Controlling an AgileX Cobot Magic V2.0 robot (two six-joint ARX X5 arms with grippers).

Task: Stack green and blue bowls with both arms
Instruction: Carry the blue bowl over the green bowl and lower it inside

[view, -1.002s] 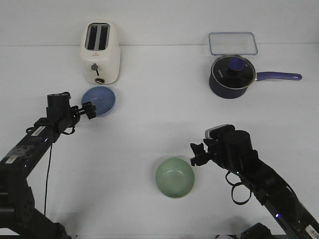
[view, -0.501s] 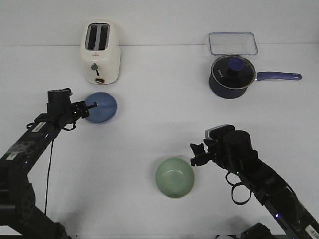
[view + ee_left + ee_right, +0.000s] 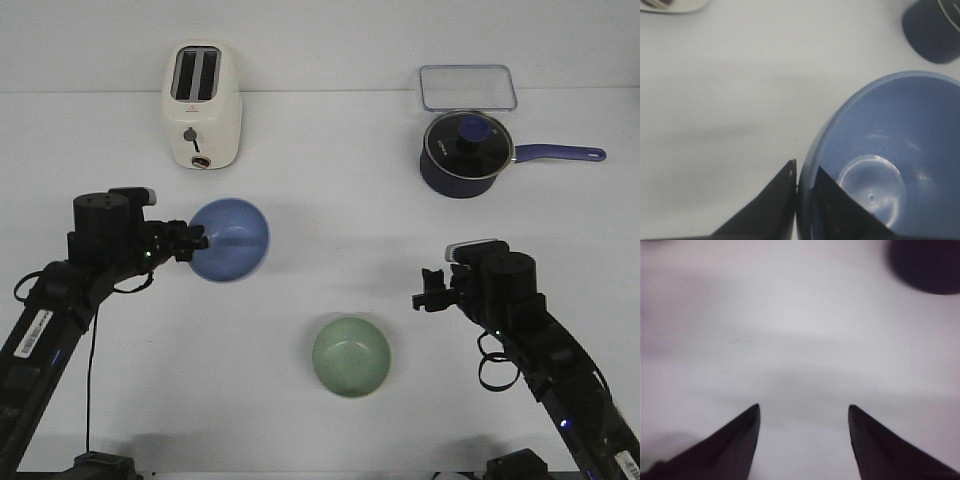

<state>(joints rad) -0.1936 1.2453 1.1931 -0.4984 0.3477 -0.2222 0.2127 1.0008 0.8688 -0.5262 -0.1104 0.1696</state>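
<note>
Periwinkle blue matte bowl pinched at its rim by left gripper, not yet stacked.
Mint green bowl alone on table; right gripper empty, spread wide.

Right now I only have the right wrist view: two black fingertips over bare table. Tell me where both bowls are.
Observer: The green bowl sits on the table, left of your right gripper in the front view, untouched.
Operator: Report the blue one.
Observer: The left gripper pinches the blue bowl by its rim; the left wrist view shows one finger inside, one outside.
Operator: Confirm my jaws.
Observer: Open, nothing between them.
</note>
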